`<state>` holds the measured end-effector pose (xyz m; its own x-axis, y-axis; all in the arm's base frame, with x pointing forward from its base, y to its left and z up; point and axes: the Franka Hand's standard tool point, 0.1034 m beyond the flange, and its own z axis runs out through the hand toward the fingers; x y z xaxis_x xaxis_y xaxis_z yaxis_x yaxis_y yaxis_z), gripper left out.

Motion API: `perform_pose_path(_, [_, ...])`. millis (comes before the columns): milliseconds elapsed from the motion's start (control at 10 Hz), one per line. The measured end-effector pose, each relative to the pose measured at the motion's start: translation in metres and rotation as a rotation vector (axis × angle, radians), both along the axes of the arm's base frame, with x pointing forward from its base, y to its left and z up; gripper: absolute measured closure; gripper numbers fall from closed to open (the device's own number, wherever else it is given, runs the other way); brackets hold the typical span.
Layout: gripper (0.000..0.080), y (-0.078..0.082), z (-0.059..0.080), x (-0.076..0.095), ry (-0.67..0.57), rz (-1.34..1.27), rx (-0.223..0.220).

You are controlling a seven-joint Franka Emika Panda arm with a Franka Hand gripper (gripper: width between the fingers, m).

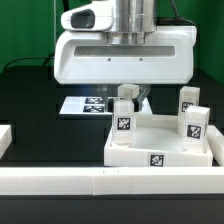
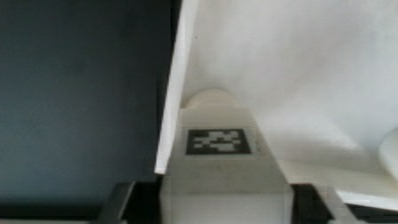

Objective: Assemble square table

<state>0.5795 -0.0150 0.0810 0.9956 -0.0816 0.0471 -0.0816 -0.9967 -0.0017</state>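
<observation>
White border rail point(image 1: 110, 182) runs across the bottom of the exterior frame, closest to the lens. Just behind it, lower right of centre, sits the square tabletop point(image 1: 160, 150) with its raised rim. Two legs point(image 1: 190, 115) stand upright at its right side. My gripper point(image 1: 127, 102) hangs at frame centre over the top's left corner, fingers pinching a third leg point(image 1: 124, 118) upright. From my wrist, that leg point(image 2: 217, 140) fills the lower middle, tag showing, clamped between my pads point(image 2: 128, 200). Behind lies the marker board point(image 1: 85, 103).
</observation>
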Motion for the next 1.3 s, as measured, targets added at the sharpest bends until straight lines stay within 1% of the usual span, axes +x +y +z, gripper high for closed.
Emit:
perform_pose_path(100, [0.0514, 0.0, -0.0002, -0.0002, 0.0, -0.142, 0.014])
perform_pose_path(700, [0.0513, 0.0037, -0.0015, -0.0005, 0.001, -0.754, 0.048])
perform_pose_path(900, [0.0512, 0.0038, -0.0017, -0.0002, 0.007, -0.955, 0.072])
perform_pose_path(1100, [0.0512, 0.0043, -0.0019, 0.0001, 0.01, -1.093, 0.087])
perform_pose_path(1200, [0.0512, 0.0044, -0.0019, 0.0002, 0.01, -1.12, 0.088])
perform_pose_path(1300, [0.0512, 0.0043, -0.002, 0.0001, 0.009, -1.091, 0.087])
